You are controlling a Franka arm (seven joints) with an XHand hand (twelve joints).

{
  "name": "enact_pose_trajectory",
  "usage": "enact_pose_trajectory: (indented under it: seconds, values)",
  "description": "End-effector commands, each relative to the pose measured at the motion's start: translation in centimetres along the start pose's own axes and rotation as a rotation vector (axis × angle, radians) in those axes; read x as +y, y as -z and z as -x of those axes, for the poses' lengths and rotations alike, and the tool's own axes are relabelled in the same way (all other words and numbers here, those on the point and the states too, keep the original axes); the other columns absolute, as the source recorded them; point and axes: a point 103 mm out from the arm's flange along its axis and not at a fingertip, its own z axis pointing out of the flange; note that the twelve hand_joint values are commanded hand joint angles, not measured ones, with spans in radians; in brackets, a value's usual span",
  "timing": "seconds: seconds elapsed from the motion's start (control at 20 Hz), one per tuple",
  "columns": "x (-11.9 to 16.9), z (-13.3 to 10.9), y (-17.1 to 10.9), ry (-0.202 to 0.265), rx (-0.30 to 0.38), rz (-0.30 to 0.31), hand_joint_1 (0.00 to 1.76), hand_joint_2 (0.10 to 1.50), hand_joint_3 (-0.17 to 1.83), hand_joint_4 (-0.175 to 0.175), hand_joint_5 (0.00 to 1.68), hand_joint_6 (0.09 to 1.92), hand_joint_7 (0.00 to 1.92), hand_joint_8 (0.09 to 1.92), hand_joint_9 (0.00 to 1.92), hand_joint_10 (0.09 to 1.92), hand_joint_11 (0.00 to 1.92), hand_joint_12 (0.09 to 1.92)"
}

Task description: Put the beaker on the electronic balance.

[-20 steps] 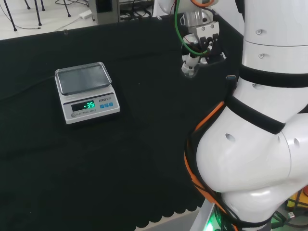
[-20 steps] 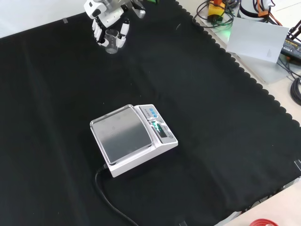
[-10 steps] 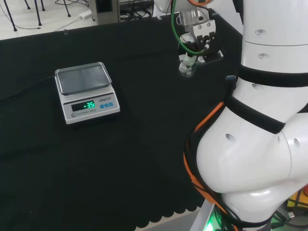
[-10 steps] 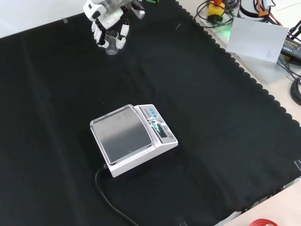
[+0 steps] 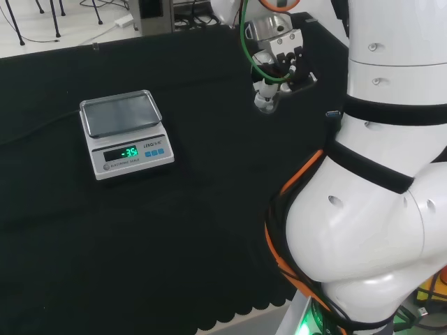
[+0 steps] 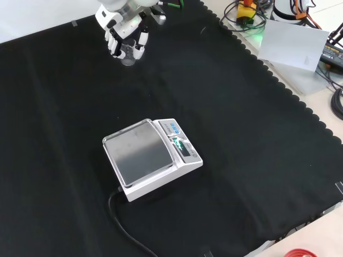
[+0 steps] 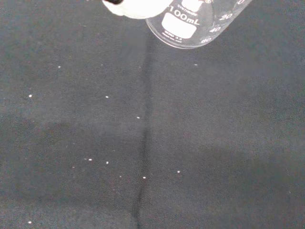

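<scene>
High over the far end of the table, the robot hand [image 6: 126, 33] has its fingers curled round a small clear beaker [image 6: 127, 52], with fingers on both sides of the glass, so the beaker cannot slip out while it is carried. In the front view the beaker hangs below the fingers with its mouth up, and it seems to be off the black cloth [image 6: 241, 134], though I cannot be sure from that view. The wrist view looks down past the printed glass side of the beaker [image 7: 198, 24], with a white fingertip [image 7: 138, 7] beside it and bare cloth underneath, so I think it is in the air. In the head view the robot hand [image 5: 276, 59] points down from the white arm [image 5: 377, 174]. The scale [image 6: 151, 157] sits well apart from the robot hand, closer to the middle of the table, with its flat metal top bare. I think the beaker needs to travel over to that top and be set down gently.
</scene>
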Motion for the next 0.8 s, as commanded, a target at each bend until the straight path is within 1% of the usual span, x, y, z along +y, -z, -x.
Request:
enact_pose_trajectory:
  seconds: [0.05, 0.2, 0.4, 0.8]
  values:
    - [0.3, -0.9, 0.5, 0.025, -0.022, 0.001, 1.09, 1.19, 0.02, -0.13, 0.81, 1.26, 0.67, 0.8, 0.93, 0.76, 0.71, 1.22]
    - [0.4, -1.4, 1.2, 0.032, -0.033, 0.007, 1.09, 1.19, 0.02, -0.13, 0.81, 1.26, 0.67, 0.8, 0.93, 0.76, 0.71, 1.22]
    - [0.6, -2.3, 2.0, 0.047, -0.067, 0.003, 1.09, 1.19, 0.02, -0.131, 0.81, 1.25, 0.67, 0.8, 0.93, 0.76, 0.72, 1.22]
    - [0.9, -3.3, 4.2, 0.078, -0.074, 0.001, 1.09, 1.19, 0.02, -0.133, 0.82, 1.25, 0.68, 0.8, 0.93, 0.76, 0.72, 1.22]
